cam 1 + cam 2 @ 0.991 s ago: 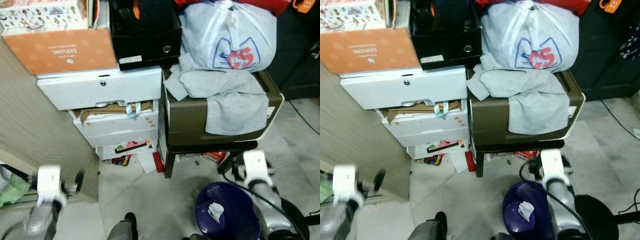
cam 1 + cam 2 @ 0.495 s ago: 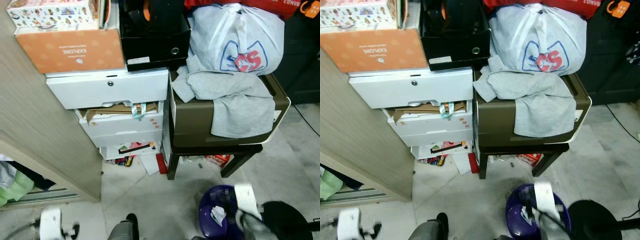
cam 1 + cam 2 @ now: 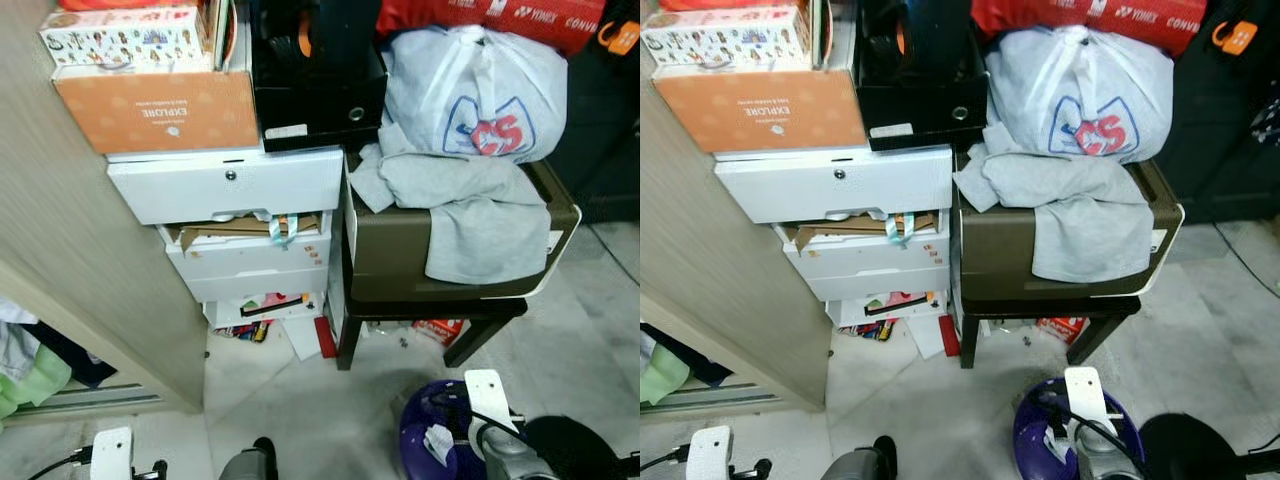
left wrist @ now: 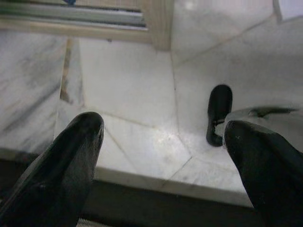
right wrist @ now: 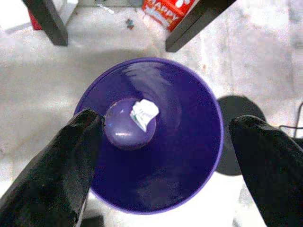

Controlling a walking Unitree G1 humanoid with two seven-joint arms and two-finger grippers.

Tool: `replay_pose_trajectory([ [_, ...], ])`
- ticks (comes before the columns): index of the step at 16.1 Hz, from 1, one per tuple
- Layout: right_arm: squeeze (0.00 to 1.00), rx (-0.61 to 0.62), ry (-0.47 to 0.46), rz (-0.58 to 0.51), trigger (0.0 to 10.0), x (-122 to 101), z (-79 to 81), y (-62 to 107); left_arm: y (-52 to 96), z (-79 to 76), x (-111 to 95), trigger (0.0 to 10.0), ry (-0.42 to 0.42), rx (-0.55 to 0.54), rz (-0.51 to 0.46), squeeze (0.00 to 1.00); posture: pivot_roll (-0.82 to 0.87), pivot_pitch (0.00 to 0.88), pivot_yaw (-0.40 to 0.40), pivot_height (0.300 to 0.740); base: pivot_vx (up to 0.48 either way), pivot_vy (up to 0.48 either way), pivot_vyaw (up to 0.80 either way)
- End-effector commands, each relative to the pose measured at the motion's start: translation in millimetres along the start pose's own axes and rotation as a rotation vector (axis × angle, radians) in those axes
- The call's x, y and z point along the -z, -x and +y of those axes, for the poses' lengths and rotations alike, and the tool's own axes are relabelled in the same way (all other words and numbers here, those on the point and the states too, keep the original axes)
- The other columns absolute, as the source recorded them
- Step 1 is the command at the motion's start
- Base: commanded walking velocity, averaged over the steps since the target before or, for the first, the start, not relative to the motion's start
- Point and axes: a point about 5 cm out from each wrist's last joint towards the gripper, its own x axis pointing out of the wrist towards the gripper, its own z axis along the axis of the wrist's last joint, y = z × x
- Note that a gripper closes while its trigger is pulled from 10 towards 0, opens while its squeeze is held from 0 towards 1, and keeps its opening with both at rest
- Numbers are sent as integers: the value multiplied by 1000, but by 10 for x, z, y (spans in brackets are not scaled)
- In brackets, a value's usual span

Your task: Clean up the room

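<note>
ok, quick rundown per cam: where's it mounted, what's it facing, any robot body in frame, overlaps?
Left eye: head, facing forward and down at the white drawers and the brown box on a stool; both arms at the bottom edge.
Right eye: same scene, slightly shifted.
Left wrist: looks down past the open left hand at marble floor.
Right wrist: looks down past the open right hand into the purple bin holding a paper scrap.
Shared: the bin shows in both eye views and the right wrist view.
</note>
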Motion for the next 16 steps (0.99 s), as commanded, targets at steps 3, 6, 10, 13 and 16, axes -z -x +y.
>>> replay_pose_trajectory([
  [3,0,51,-13,-127,10000,-258,-133,-22,10,247,-195,10000,80,-111,-101,0,51,150,-11,740,0,0,0],
  [6,0,36,28,-180,10000,-351,-123,-21,33,368,-208,10000,91,-136,-109,0,45,152,-17,740,0,0,0],
  [10,0,43,59,-191,10000,-356,-144,-19,19,211,-138,10000,102,-138,-112,0,46,155,-21,740,0,0,667],
  [13,0,35,89,-188,10000,-341,-141,-18,18,143,-86,10000,93,-127,-102,0,45,154,-24,740,0,0,800],
  [16,0,31,93,-182,10000,-327,-132,-18,2,90,-129,10000,82,-120,-116,0,41,151,-21,740,0,0,800],
])
